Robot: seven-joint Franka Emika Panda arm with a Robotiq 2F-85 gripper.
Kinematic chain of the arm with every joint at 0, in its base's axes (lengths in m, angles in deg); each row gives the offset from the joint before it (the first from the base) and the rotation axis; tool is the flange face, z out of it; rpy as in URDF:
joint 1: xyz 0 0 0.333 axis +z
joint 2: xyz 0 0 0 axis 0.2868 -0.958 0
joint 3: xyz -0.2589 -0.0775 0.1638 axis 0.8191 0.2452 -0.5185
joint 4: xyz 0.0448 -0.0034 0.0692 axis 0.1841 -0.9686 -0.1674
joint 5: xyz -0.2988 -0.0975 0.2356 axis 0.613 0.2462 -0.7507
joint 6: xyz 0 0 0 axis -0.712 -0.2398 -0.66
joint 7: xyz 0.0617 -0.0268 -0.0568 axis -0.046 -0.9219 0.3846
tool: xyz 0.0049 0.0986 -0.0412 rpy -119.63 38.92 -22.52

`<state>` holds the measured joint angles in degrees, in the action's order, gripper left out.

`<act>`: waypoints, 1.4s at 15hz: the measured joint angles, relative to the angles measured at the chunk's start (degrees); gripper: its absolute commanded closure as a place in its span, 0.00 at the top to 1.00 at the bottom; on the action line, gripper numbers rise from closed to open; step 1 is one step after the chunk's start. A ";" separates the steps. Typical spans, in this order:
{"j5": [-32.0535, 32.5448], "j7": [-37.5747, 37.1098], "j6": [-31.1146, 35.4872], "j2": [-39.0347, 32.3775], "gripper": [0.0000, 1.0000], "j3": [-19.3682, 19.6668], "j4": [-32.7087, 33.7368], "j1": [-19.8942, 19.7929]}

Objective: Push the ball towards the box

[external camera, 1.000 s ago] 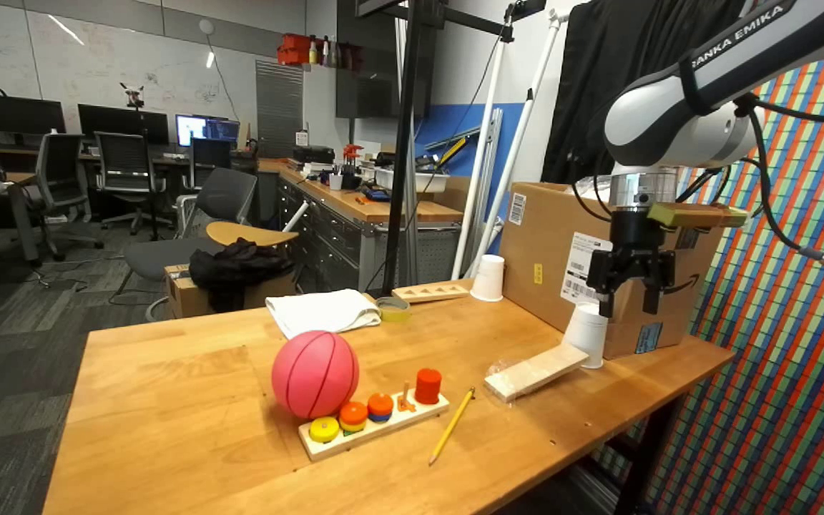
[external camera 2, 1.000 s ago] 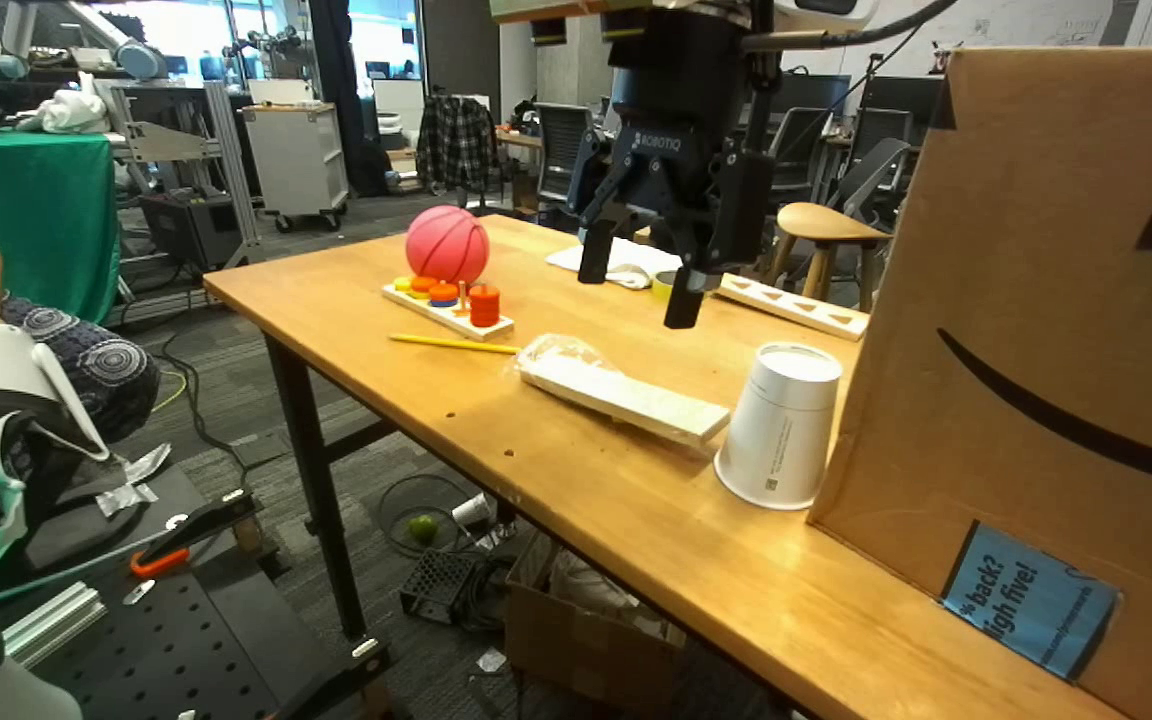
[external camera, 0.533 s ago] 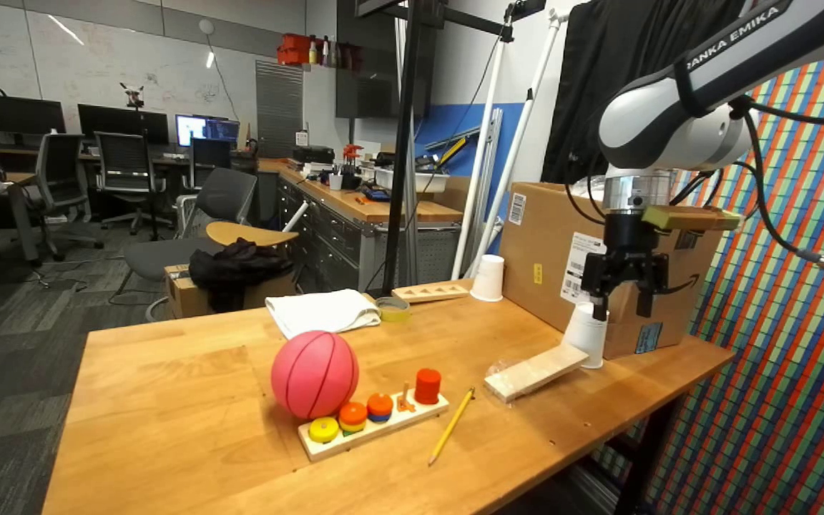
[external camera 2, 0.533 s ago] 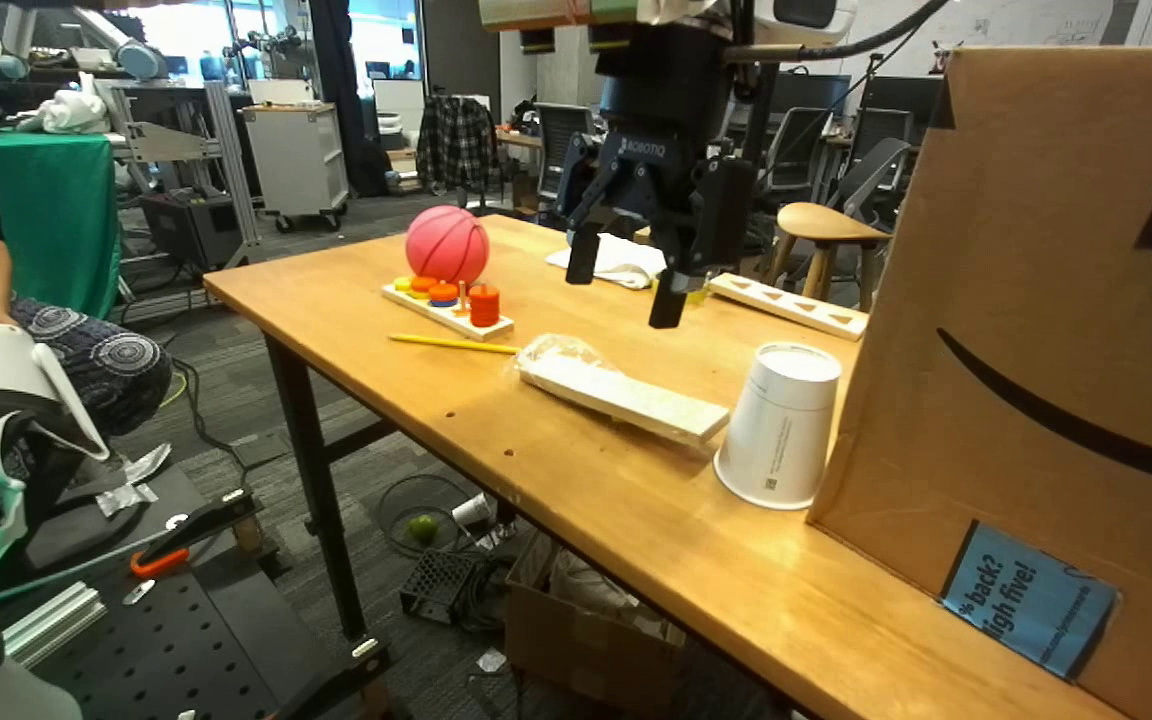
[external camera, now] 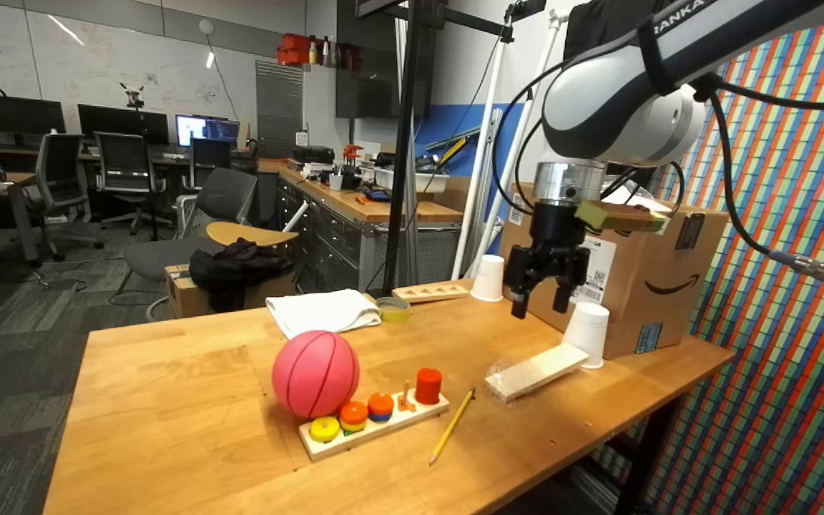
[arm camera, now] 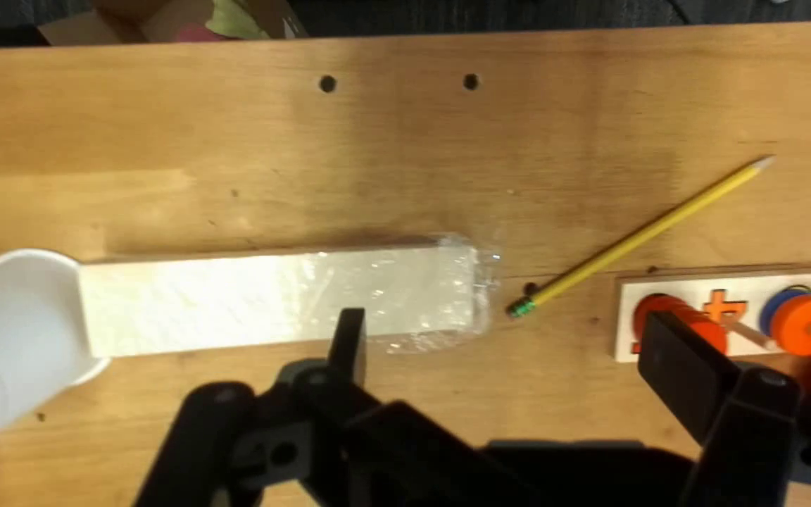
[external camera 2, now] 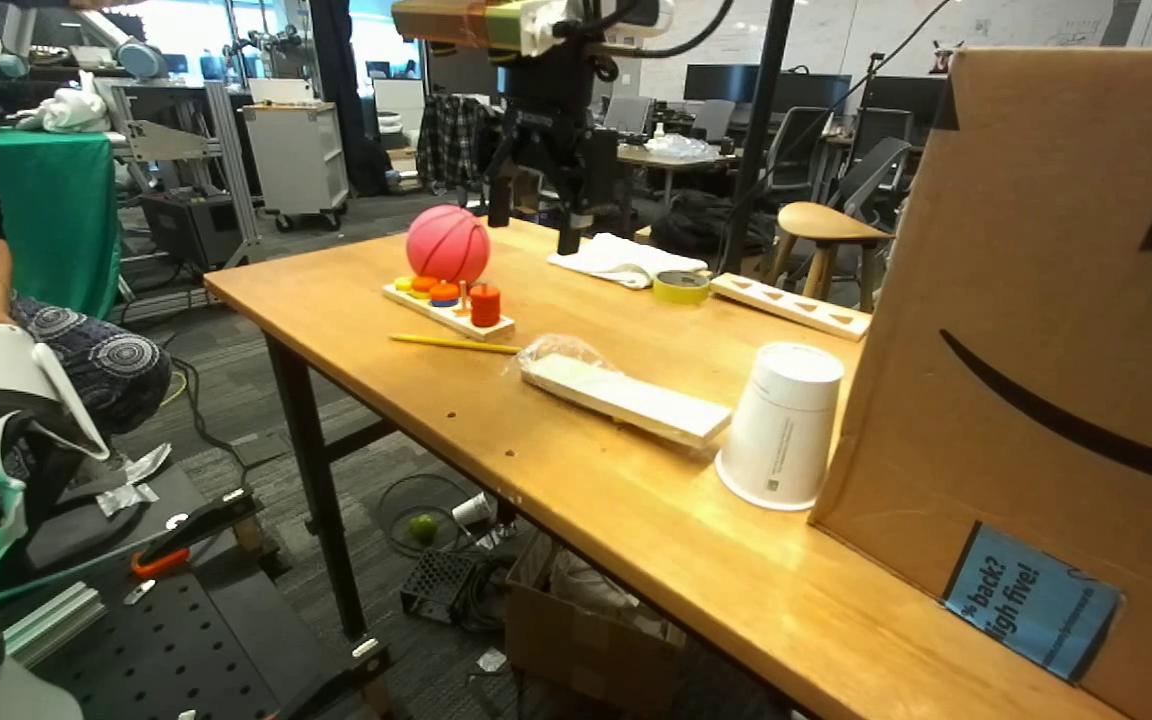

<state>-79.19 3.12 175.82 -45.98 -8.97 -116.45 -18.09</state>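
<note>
Pink round ball with dark seam lines [external camera: 315, 374] rests on the brown wooden tabletop [external camera: 169, 429], left of centre in an exterior view (sides below as seen there). Just beside it, on the near side, a pale wooden peg board [external camera: 373, 429] carries yellow, orange, blue and red discs [external camera: 381, 404]; contact between ball and board cannot be told. Yellow pencil [external camera: 451, 425] lies slantwise to the right of the board. Farther right, pale flat wooden block in clear film [external camera: 537, 372], its right end at the foot of a white tapered paper cup [external camera: 587, 335] standing upside down. Brown cardboard box [external camera: 630, 293] stands behind that cup at the far right, well apart from the ball.

Black two-fingered gripper [external camera: 540, 306] hangs above the table between ball and box, pointing down; jaws wide apart in the wrist view.

Far edge, left to right: white folded cloth [external camera: 322, 312], yellow tape roll [external camera: 395, 315], pale wooden strip with triangular cut-outs [external camera: 432, 293], second white upside-down cup [external camera: 488, 277] near the box.
</note>
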 measured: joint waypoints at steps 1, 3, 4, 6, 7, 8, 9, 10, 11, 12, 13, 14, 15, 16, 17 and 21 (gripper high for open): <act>-0.64 -0.46 0.63 0.31 1.00 -1.25 -0.14 1.17; -1.28 -1.99 1.75 0.70 1.00 -3.83 -0.16 3.53; -1.43 -2.74 2.24 0.84 1.00 -5.13 -0.12 4.71; -1.57 -3.98 3.11 0.95 1.00 -7.72 0.15 7.00; -1.57 -4.60 3.49 0.91 1.00 -9.07 0.39 8.13; -1.57 -5.07 3.94 0.86 1.00 -10.35 0.65 9.16; -1.57 -5.48 4.33 0.71 1.00 -11.61 1.00 10.18; -1.56 -5.83 4.44 0.44 1.00 -12.83 1.55 11.20; -1.51 -6.09 4.49 0.03 1.00 -14.01 2.26 12.12; -1.36 -6.36 4.52 -0.49 1.00 -15.17 3.11 12.98; -1.14 -6.53 4.54 -1.13 1.00 -16.27 4.06 13.78; -1.01 -6.62 4.55 -1.85 1.00 -17.28 5.16 14.56; -0.82 -6.63 4.55 -2.66 1.00 -18.22 6.34 15.24; -0.51 -6.63 4.56 -3.59 1.00 -19.08 7.65 15.90; -0.12 -6.63 4.55 -4.59 1.00 -19.80 9.00 16.55; 2.25 -6.58 4.51 -9.89 1.00 -22.01 15.17 18.64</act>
<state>-76.94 -3.46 180.34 -55.87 -30.98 -101.28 0.56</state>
